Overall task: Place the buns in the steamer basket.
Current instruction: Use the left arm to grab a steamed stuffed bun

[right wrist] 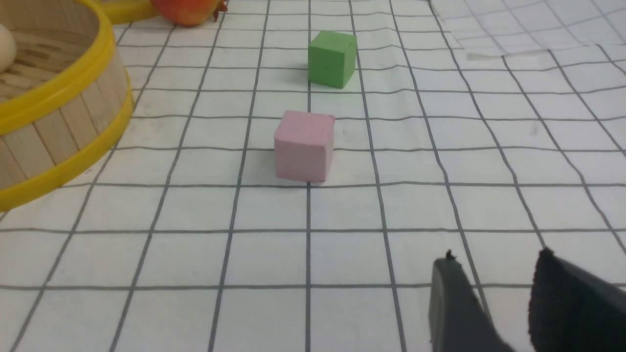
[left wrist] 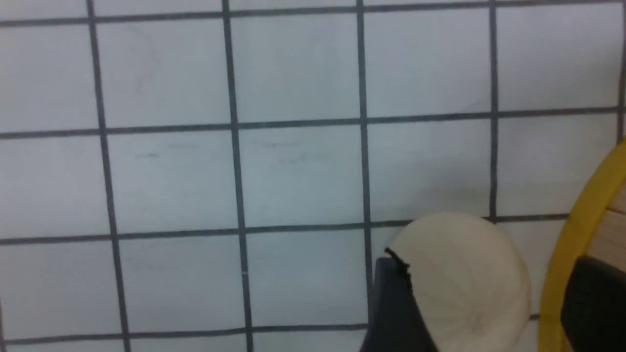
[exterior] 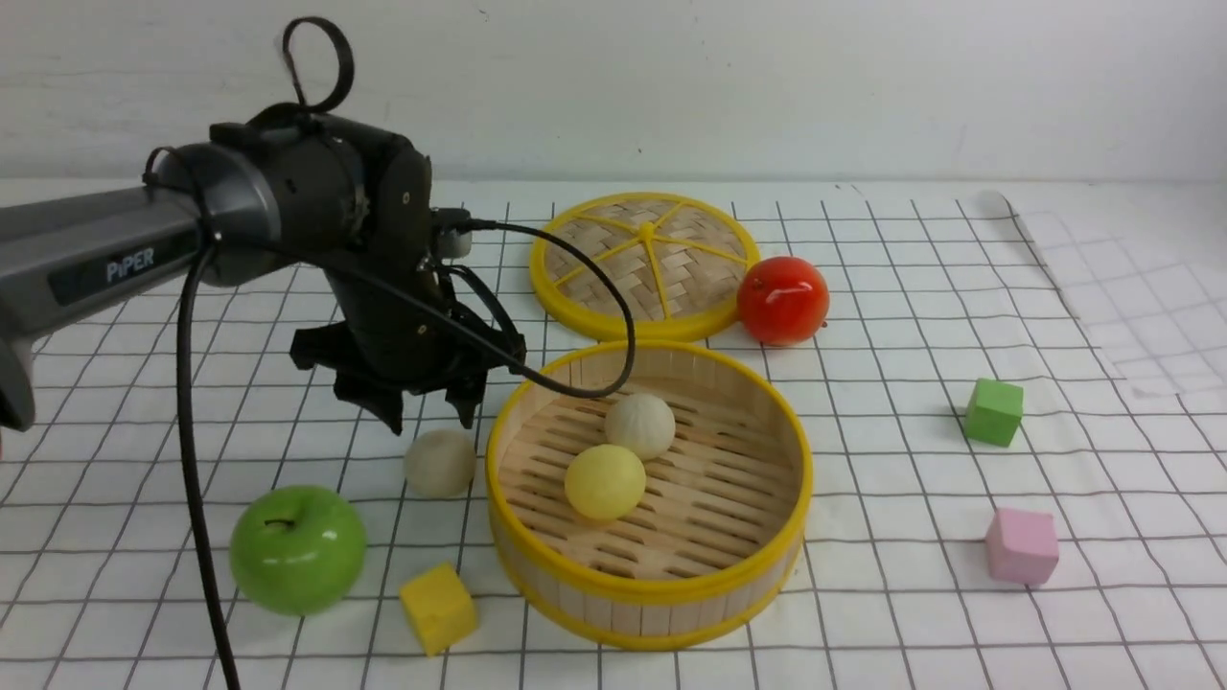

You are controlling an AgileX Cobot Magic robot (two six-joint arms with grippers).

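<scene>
Front: left gripper (exterior: 431, 420) hangs open above the loose bun (exterior: 440, 464), which lies nearer the table's (exterior: 911, 594) left edge, just beside the basket (exterior: 652, 589). The yellow bun (exterior: 605, 482) and cream bun (exterior: 639, 425) are inside.

Left wrist: one finger (left wrist: 391, 308) flanks the loose bun and the other seems to be over the rim (left wrist: 570, 254), so descending may strike it.

Right wrist: right gripper (right wrist: 494, 303) slightly parted, empty.

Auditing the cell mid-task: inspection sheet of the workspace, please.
Surface: white gridded sheet; second sheet overlaps far right.
Job's things: steamer basket holds yellow bun and beige bun; third bun on the sheet, left of it.
Clutter: lid, red pomegranate, green apple, yellow cube, green cube, pink cube.
Grippers: left tool open above the third bun; right tool open, empty.
Cables: black cable hangs from the left arm, loops before the basket's far rim.
Surroundings: white wall; nothing else seen.
</scene>
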